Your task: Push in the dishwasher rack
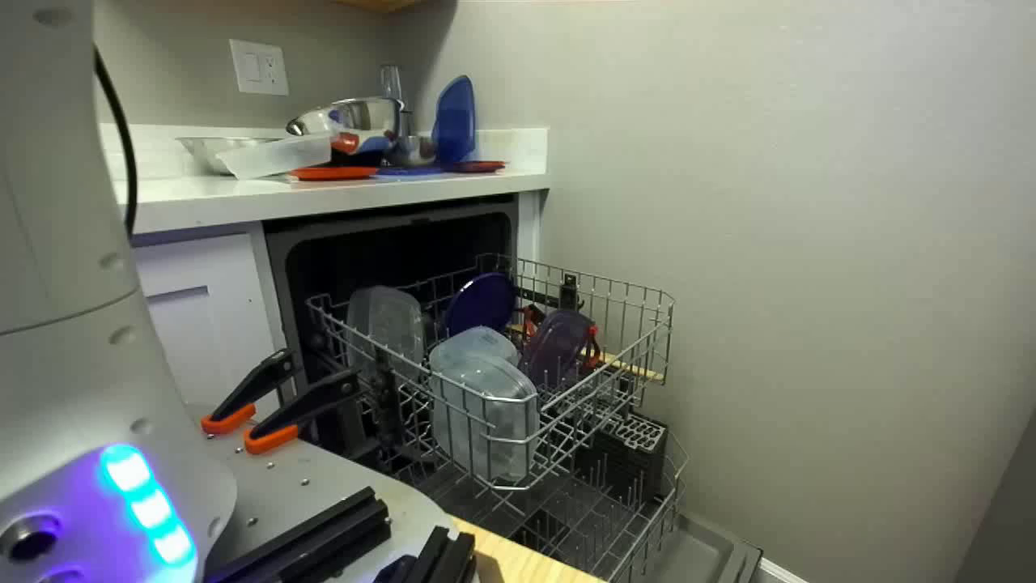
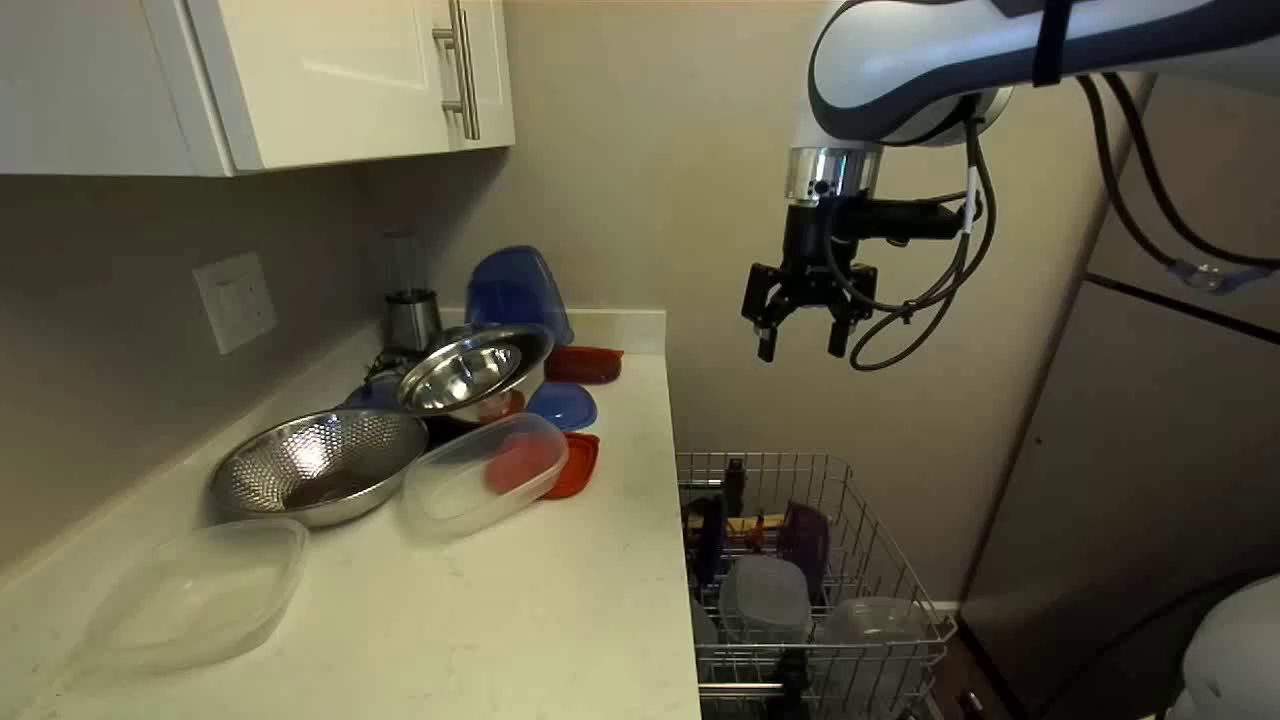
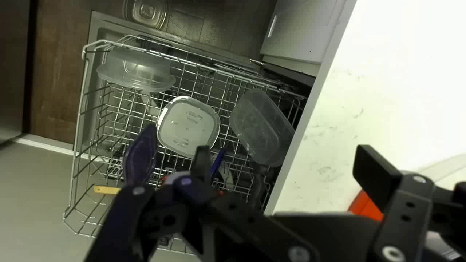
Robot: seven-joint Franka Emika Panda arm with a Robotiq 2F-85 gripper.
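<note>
Poised at upper right in an exterior view with a wide-spread, empty hand [image 2: 803,345] above an extended dishwasher rack [image 2: 903,550], lower right, liable to jam askew if pushed off-centre, to topple plastic tubs [image 2: 765,597] if shoved hard

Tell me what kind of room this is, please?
Probably a kitchen: a pulled-out dishwasher rack holds plastic containers, and a shiny metal bowl sits on a white counter.
</note>
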